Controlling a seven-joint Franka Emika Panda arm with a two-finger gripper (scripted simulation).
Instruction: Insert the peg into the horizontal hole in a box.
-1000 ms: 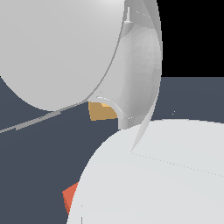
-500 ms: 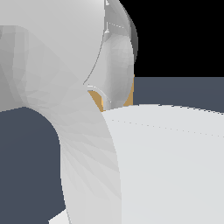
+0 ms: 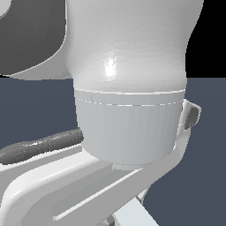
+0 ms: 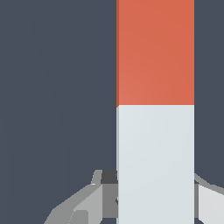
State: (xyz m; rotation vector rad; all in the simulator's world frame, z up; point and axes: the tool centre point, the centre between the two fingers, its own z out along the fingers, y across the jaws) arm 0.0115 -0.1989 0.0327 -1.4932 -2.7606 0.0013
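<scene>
- Peg, a slim square-section bar with one part orange-red and the other pale grey-white (image 4: 155, 109): seen in the wrist view, where it fills a broad band of the picture and runs off two edges, and in small part at the bottom of the exterior view.
- Wrist view: the colour change on the peg is a sharp straight line across the bar; the orange-red part lies farther from the gripper, the grey-white part nearer to it.
- Wrist view: the grey gripper (image 4: 151, 199) sits at the grey-white end. One grey finger (image 4: 103, 197) lies against one side of the bar, and the other pale finger (image 4: 210, 201) lies against the opposite side.
- Wrist view: the fingers are clenched on the grey-white part of the peg, one on each flank, touching it.
- Wrist view: behind the peg there is only a flat dark slate-blue ground (image 4: 57, 87). Whether the bar touches it cannot be told.
- Exterior view: the white, rounded body of the robot arm (image 3: 132, 88) fills nearly all the picture, with a paler ring band across it.
- Exterior view: a dark grey ribbed cable-like piece (image 3: 42, 145) sticks out at the exterior view's left of the arm.
- Exterior view: peg and fingers are mostly hidden behind the arm; the dark slate-blue ground shows on both sides.
</scene>
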